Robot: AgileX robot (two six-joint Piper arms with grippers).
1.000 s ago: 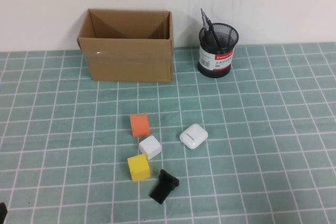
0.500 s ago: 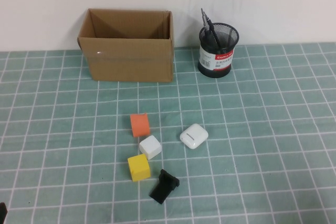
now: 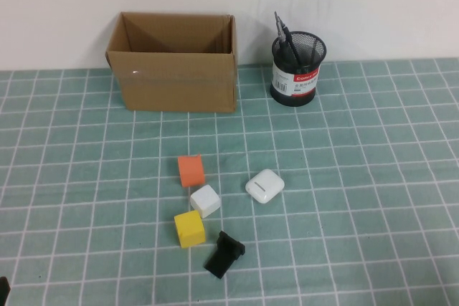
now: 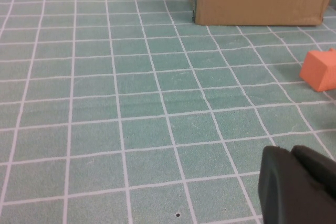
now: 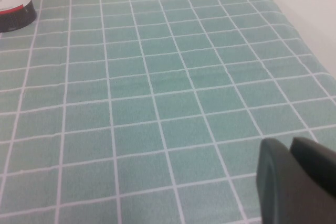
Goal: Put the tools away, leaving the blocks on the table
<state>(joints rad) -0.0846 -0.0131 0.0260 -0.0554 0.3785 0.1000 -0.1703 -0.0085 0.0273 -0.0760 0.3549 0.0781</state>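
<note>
Arms sit low at the near edge. The left tool (image 4: 299,187) is at 7 o'clock on the counter (image 3: 373,177) and the right tool (image 5: 296,182) near 5 o'clock; both are shut, and neither holds anything. At the middle lie the orange block (image 3: 191,170), white block (image 3: 205,201) and yellow block (image 3: 189,228). Two thin dark handles (image 3: 285,37) stand in the mesh cup (image 3: 297,69) at 1 o'clock. The job looks done, I think; next, just leave the blocks alone.
</note>
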